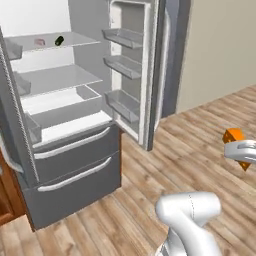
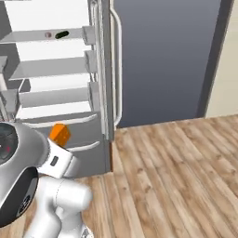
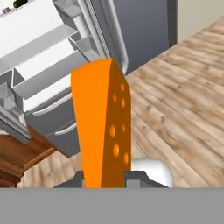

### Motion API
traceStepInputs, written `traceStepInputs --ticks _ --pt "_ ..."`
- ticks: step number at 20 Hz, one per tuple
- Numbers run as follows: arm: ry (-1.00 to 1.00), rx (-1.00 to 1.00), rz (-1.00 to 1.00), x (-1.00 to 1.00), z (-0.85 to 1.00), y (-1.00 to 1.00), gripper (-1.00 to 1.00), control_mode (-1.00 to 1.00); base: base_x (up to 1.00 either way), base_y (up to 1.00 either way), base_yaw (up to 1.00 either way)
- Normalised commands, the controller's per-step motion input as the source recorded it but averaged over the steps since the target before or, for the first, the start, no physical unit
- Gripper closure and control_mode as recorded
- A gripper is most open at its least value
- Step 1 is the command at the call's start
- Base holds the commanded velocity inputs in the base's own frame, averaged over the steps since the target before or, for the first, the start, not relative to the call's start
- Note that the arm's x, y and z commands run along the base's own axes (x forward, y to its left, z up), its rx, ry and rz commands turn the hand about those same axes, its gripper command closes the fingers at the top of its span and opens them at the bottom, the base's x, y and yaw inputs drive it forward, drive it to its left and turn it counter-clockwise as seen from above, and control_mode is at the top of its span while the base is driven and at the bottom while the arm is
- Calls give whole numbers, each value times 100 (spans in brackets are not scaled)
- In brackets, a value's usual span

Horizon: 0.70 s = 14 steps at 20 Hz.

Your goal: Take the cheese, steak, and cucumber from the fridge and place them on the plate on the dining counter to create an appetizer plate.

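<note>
Fingers (image 3: 105, 177) clamping cheese (image 3: 103, 127), wooden floor (image 3: 183, 100)

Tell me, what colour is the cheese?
Orange, with small round holes on one side. The cheese shows best in the hand view.

One fridge (image 1: 75, 165) was counted, with two lower drawers (image 1: 75, 150) and three door bins (image 1: 122, 37) on the open right door. One cheese (image 3: 103, 127) wedge was recorded. One cucumber (image 1: 59, 41) and one steak (image 1: 40, 42) were noted on the top shelf (image 1: 80, 39). Two interior shelves were tallied.
</note>
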Motion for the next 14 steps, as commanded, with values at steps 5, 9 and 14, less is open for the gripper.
traceStepInputs --ticks 5,9,14 --pt "0 0 0 0 0 0 100 100 -54 0 -77" --pt "0 0 0 0 0 0 100 100 -36 0 -82" --pt "0 0 0 0 0 0 100 100 -24 0 -81"
